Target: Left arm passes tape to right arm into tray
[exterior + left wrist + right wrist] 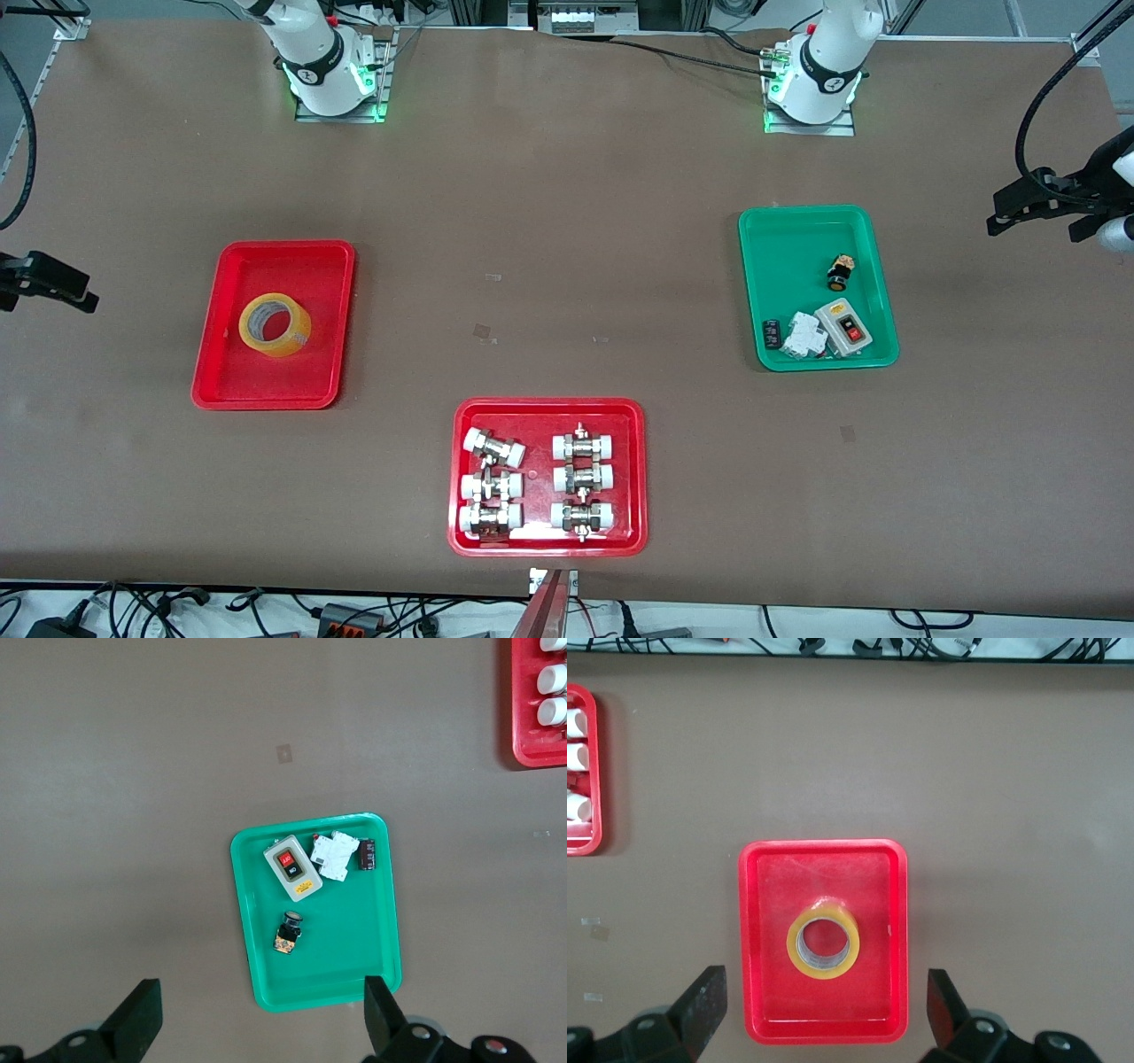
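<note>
The yellow tape (275, 324) lies flat inside the plain red tray (266, 383) toward the right arm's end of the table. It also shows in the right wrist view (823, 946), in the middle of the tray (769, 992). My right gripper (824, 1010) is open and empty, high over the tray's edge; in the front view it (53, 283) sits at the frame's edge. My left gripper (261, 1019) is open and empty, high over the edge of the green tray (354, 966); in the front view it (1036, 208) is to the right of that tray.
The green tray (788, 257) holds a grey switch box (843, 326), a small black and orange part (840, 272) and white pieces. A red tray with several white-capped metal fittings (540, 415) lies nearest the front camera, mid-table.
</note>
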{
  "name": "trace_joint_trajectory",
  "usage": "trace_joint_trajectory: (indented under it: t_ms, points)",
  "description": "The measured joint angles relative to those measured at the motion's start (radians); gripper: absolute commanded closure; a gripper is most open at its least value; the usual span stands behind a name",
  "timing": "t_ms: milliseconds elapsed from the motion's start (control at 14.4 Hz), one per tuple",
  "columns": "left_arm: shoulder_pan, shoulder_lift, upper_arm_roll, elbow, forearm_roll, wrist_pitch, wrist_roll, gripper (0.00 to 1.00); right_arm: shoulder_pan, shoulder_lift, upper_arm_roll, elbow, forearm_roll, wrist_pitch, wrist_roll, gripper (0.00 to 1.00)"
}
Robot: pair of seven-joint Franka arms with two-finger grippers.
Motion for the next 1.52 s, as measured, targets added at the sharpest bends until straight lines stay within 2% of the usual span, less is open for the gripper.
trace_joint_trajectory:
  t_ms: [208,415,1523]
  points:
    - [0.000,0.000,0.000,0.000,0.000,0.000,0.000,0.00,0.000,-0.111,0.002,-0.191,-0.003,0.091,0.000,0.00]
    - [0.000,0.001,0.000,0.000,0.000,0.000,0.000,0.00,0.000,-0.185,0.002,-0.290,-0.003,0.092,0.000,0.00]
    - [0.000,0.003,-0.003,-0.001,0.000,0.021,0.013,0.00,-0.001,-0.197,0.012,-0.290,-0.001,0.062,0.000,0.00]
